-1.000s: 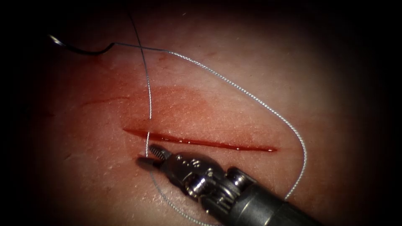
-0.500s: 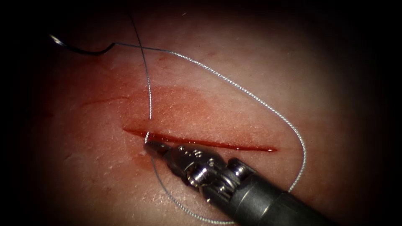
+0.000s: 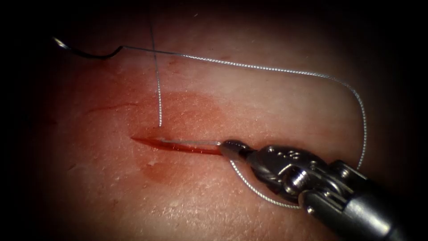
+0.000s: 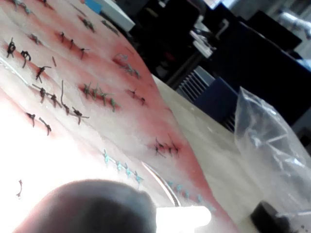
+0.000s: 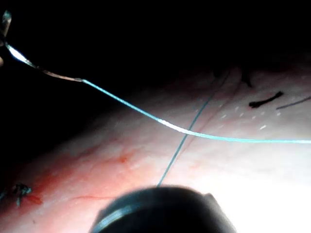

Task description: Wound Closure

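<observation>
The cut [image 3: 178, 146] runs across the tissue [image 3: 267, 102], with red fluid along it. My right tool [image 3: 229, 148] lies over the cut's right part, jaws shut on the thread [image 3: 276, 68]. A short taut strand [image 3: 191, 142] runs from the cut's left end to the jaws. The curved needle [image 3: 84, 53] is held up off the tissue at the far upper left, in my left tool's jaws. Its thread arcs right, loops down behind the tool and comes out below it. A second strand [image 3: 158, 89] hangs down toward the cut. The right wrist view shows the needle [image 5: 29, 62] and thread [image 5: 194, 134].
A red stain [image 3: 187, 111] spreads above the cut. In the left wrist view the tissue [image 4: 121, 126] carries several older stitched rows [image 4: 97, 92], with a clear plastic bag [image 4: 272, 141] on the bench beside it.
The right tool's jaws shut on the thread beside the cut's left end, then moved right along the cut, drawing a strand taut. The big loop shifted right.
</observation>
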You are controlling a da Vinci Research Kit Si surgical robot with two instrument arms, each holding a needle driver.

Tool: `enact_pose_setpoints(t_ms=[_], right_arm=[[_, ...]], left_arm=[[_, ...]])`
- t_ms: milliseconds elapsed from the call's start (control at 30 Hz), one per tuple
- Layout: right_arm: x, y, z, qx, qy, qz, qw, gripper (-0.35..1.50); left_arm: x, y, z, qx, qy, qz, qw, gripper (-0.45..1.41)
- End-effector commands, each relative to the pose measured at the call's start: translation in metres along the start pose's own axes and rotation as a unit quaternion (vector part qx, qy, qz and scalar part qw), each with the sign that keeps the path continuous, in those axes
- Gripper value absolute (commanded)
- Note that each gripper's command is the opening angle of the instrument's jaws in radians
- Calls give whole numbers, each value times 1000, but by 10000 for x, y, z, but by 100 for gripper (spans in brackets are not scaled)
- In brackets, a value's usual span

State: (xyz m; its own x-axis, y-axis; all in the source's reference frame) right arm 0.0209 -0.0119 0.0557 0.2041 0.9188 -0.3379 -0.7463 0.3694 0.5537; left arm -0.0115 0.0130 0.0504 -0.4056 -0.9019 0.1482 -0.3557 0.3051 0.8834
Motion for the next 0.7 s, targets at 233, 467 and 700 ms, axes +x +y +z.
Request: enact_pose_setpoints(t_ms=[233, 467, 700], right_arm=[[25, 122, -97, -72, 30, 27, 997, -35], [19, 180, -135, -112, 43, 45, 992, -35], [14, 202, -152, -147, 54, 63, 986, -35]], left_arm=[[-11, -3, 9, 4, -1, 4, 1000, -45], [-11, -2, 9, 4, -1, 4, 1000, -45], [-11, -2, 9, 4, -1, 4, 1000, -45]])
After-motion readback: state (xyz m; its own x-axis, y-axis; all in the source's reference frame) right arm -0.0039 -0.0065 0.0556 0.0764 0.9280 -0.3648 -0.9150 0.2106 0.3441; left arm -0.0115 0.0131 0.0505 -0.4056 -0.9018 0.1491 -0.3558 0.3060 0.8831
